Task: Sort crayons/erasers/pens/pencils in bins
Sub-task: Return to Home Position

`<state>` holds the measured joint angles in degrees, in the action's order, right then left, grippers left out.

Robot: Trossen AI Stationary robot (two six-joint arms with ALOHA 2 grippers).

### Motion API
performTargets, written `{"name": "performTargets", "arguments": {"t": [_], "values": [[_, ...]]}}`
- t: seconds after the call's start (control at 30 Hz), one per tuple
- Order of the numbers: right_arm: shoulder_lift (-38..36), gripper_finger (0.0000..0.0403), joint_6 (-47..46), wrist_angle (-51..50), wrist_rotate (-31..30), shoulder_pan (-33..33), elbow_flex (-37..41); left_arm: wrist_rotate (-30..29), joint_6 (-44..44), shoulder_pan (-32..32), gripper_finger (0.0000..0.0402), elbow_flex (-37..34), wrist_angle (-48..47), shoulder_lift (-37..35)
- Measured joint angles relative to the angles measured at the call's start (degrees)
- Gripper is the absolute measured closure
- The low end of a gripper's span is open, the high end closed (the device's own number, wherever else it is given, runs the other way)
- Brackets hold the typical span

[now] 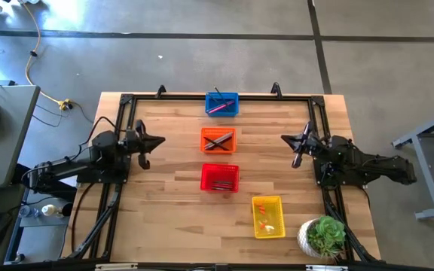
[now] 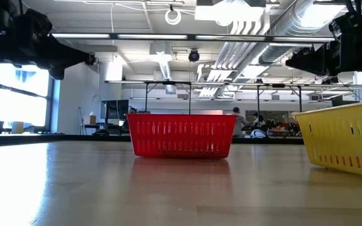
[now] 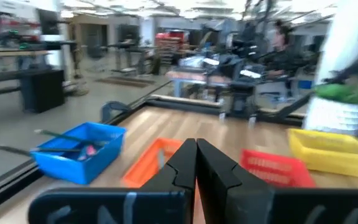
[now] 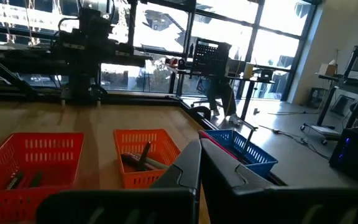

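High view: blue bin (image 1: 221, 104), orange bin (image 1: 218, 140), red bin (image 1: 219, 178), yellow bin (image 1: 267, 203) staggered down the table (image 1: 164, 203); erasers (image 1: 266, 223) inside yellow bin. Left gripper (image 1: 160, 141) and right gripper (image 1: 285, 138) clenched, holding nothing, raised at opposite sides. Erasers likely light, rubbery, grippy; best pinched across the middle.

The left arm (image 1: 89, 159) and the right arm (image 1: 360, 167) are black and chunky, built of thick blocks. The left pincer (image 3: 196, 155) has two flat black fingers (image 3: 219, 171) with pointy tips. The right pincer (image 4: 201, 152) looks just the same. Behind each pincer's fingers runs a wide black bar (image 3: 104, 208).
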<state>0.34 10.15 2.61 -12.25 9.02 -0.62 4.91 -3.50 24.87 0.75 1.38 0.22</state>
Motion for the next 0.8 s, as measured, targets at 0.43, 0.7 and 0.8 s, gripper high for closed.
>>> {"name": "performTargets", "arguments": {"t": [0.43,0.7,0.8], "values": [[0.3,0.0403,-1.7,-0.1,-0.2,0.0,0.0,-4.6,-0.5,2.2,0.0401,0.0,-0.9,0.1],[0.3,0.0403,-5.6,-0.2,-0.2,0.0,0.0,-7.7,-0.7,2.2,0.0401,0.0,2.0,0.3],[0.3,0.0402,-5.0,-0.2,-0.2,0.0,0.0,-7.7,-0.8,2.2,0.0401,0.0,1.8,0.4]]}}
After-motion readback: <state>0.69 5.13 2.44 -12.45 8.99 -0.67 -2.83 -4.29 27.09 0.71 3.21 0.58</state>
